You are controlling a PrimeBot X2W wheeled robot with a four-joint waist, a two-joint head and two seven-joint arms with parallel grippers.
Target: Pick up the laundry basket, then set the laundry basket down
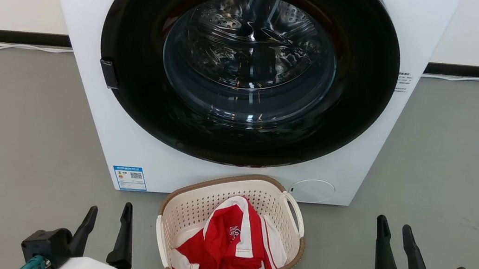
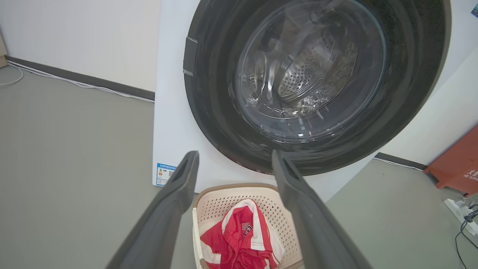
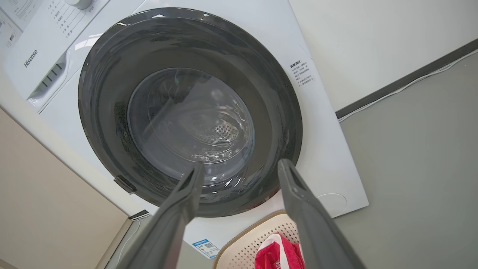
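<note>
On floor (image 1: 10, 130) by washing machine (image 1: 147, 159): laundry basket (image 1: 233, 177), red shirt (image 1: 228, 245) inside. Left claw (image 1: 111, 208), right claw (image 1: 394, 223) both wide, empty, one each side of basket. Next: grip both handles (image 1: 296, 210), lift level; left handle hard to see.

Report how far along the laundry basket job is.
Done: nothing yet. The laundry basket sits on the floor before the washing machine, with a red-and-white garment inside. In hand: the left hand and right hand, both open, flank the basket without touching it. Left: grip the white handles, lift, then set it down.
</note>
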